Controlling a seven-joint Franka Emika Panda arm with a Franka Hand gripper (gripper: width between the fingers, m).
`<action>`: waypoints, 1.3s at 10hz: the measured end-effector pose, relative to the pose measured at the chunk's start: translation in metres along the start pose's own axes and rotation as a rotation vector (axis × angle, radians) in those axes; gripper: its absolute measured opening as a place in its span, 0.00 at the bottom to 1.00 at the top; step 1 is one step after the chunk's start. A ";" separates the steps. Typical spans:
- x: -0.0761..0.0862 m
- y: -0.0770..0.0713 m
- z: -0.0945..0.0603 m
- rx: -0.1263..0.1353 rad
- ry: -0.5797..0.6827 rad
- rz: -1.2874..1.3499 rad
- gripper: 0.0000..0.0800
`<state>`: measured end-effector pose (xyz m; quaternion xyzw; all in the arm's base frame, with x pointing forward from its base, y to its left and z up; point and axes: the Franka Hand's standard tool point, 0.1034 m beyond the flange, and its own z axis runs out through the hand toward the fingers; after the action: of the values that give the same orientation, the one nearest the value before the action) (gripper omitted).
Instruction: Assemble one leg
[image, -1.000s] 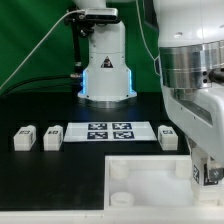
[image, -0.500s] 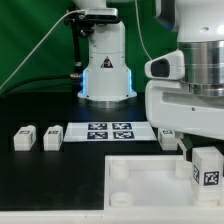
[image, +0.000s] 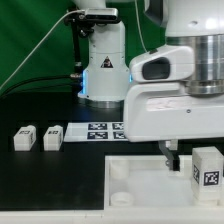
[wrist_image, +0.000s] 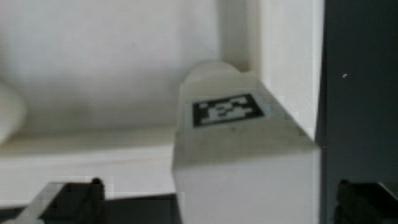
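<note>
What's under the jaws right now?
The wrist view shows the leg, tag visible, below the gripper, whose jaws stand open. The white panel shows beside it. The leg's base and part of what it sits in are in view.

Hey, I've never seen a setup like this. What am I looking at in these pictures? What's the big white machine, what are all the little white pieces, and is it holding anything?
The big white machine is a robot arm that puts furniture together. The exterior view comes from a camera standing off the arm. The wrist view comes from a camera on the arm's wrist, looking past its two-finger gripper.

On the black table lies a large white panel with round sockets at its corners. The small white block with a black-and-white tag, which seems to stand on the panel at the exterior view's right, is the leg. The wrist view shows it close up. Two similar blocks sit at the exterior view's left, beside the flat marker board, which is not furniture.

The gripper looks open and holds nothing. The leg stands apart from it.
</note>
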<state>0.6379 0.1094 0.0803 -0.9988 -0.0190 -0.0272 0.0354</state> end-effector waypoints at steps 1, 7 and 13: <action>0.000 0.001 0.000 0.000 -0.001 -0.007 0.66; -0.001 0.001 0.001 0.001 -0.003 0.342 0.36; -0.009 0.008 0.004 0.010 -0.045 1.401 0.36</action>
<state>0.6290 0.1010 0.0749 -0.7760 0.6284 0.0230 0.0486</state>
